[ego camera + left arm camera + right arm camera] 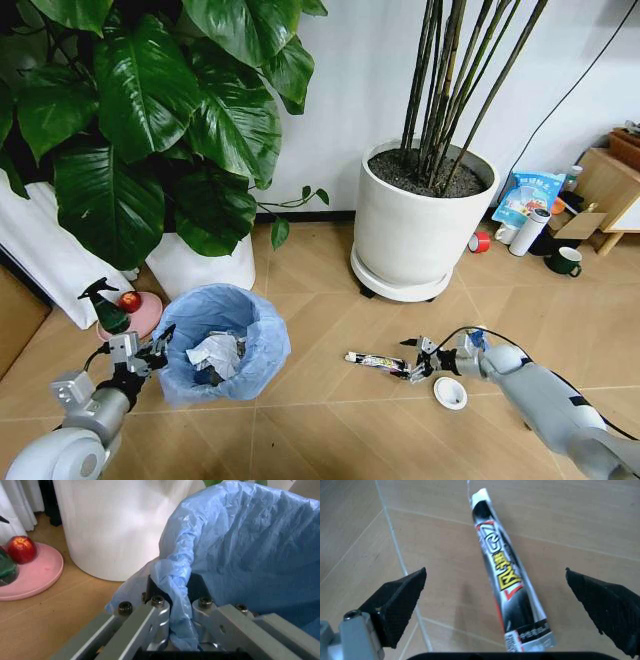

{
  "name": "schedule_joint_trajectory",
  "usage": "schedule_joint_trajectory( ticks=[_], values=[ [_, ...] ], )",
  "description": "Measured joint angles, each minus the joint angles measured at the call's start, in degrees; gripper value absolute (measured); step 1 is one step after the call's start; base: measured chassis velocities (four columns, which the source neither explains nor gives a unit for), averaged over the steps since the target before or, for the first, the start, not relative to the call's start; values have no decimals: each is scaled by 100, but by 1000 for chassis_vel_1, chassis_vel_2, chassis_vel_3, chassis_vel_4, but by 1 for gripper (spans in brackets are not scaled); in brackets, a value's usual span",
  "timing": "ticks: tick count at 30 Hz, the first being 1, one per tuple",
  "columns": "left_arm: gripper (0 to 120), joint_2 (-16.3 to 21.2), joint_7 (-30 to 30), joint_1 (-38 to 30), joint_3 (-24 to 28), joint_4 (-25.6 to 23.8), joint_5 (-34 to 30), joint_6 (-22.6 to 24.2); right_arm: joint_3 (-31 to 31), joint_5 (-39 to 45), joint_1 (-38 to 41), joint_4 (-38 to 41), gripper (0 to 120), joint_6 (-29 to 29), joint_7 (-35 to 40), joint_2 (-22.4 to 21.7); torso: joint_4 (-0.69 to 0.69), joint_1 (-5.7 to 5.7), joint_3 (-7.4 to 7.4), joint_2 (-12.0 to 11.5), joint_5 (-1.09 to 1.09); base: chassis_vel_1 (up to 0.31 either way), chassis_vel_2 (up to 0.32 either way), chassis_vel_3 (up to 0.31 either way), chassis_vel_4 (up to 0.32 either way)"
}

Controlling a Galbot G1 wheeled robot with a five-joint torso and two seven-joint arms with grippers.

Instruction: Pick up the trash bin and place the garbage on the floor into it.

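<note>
Lengthwise between the spread right pincer (495,603) pads: flat tube (507,573).

Tube surroundings: bare floor (330,400) is lying open on both sides of the flat tube (507,573).
Nearby obstacle: a white disc (450,392) is sitting just beside the right gripper (418,362).
Far side: a large white plant pot (420,235) is blocking the way.

Light: bright, even daylight look, pretty soft overall.
Glare: shiny highlights on the big plant leaves (150,90).
Shadows: faint, soft one under the white pot (420,215); a thin one beside the flat tube (507,573) on the floor (580,525).
Focus: right wrist view a bit soft; the fingertips (400,600) up close look blurry.
Distortion: head view bends slightly at the edges.
</note>
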Motion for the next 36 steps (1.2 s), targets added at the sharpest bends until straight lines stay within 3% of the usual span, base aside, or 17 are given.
schedule_joint_trajectory(
  ticks=[14, 28, 34, 36],
  values=[
    [0, -5, -19, 53, -45, -130, 23, 19, -415, -180, 421, -639, 100, -200, 114, 386, 0, 0, 0, 0, 0, 0, 0, 0, 0],
    [0, 45, -19, 21, -36, -130, -11, 19, -447, -54, 607, -1149, 100, -495, 458, 829, 0, 0, 0, 1, 0, 0, 0, 0, 0],
    [0, 56, -19, 16, -28, -113, -14, 19, -487, 156, 603, -1214, 86, -665, 493, 872, 1, 0, 0, 1, 0, 0, 0, 0, 0],
    [0, 74, -19, 11, -28, -113, -28, 19, -504, 293, 585, -1233, 75, -764, 479, 878, 0, 0, 0, 1, 0, 0, 0, 0, 0]
  ],
)
